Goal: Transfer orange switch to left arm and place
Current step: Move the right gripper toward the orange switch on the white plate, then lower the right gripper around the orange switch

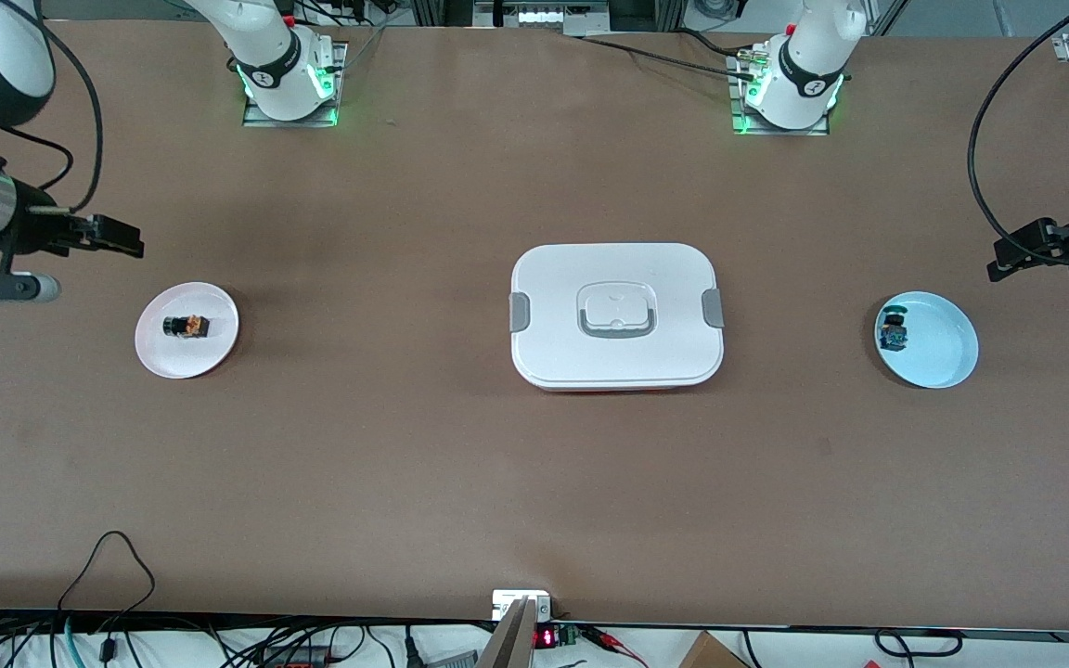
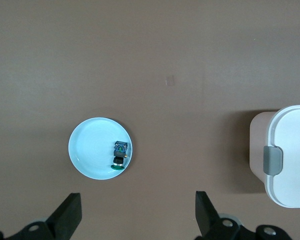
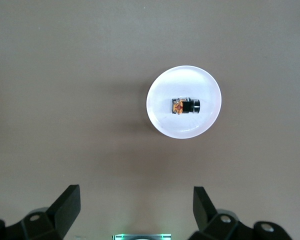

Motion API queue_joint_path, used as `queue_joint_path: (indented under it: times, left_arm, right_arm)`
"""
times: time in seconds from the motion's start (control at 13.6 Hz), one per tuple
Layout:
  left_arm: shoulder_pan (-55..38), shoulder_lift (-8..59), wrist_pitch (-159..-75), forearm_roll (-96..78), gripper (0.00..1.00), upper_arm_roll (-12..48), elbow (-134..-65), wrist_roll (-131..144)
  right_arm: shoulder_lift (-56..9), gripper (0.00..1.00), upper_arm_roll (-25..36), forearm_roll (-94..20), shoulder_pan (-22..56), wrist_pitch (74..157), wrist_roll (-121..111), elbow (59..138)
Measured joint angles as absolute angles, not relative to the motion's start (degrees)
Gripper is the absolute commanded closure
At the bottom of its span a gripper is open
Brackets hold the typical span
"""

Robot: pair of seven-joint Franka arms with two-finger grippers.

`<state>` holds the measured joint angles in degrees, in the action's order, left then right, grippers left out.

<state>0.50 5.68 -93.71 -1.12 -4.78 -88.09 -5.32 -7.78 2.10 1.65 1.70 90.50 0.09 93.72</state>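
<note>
My front camera sits high across the table, facing both robot bases at twelve o'clock. Each wrist camera looks straight down from well up. The left wrist shares the blue plate and box with it; the right shares the white plate.

Box between plates; orange switch on one.

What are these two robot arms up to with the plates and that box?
Nothing is held yet. The orange switch lies on a pink plate at the right arm's end, the open right gripper up beside it. The box sits mid-table. A blue-green part lies on a blue plate under the open left gripper.
</note>
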Motion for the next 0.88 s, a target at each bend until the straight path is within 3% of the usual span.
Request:
queue_joint_path:
  times: [0.88]
  left_arm:
    - [0.70,5.73,-93.66,-1.12,0.00,-4.83,-88.09,-5.33]
  right_arm:
    - [-19.94,0.00,3.01,2.43,-2.36,104.55,-0.12,93.80]
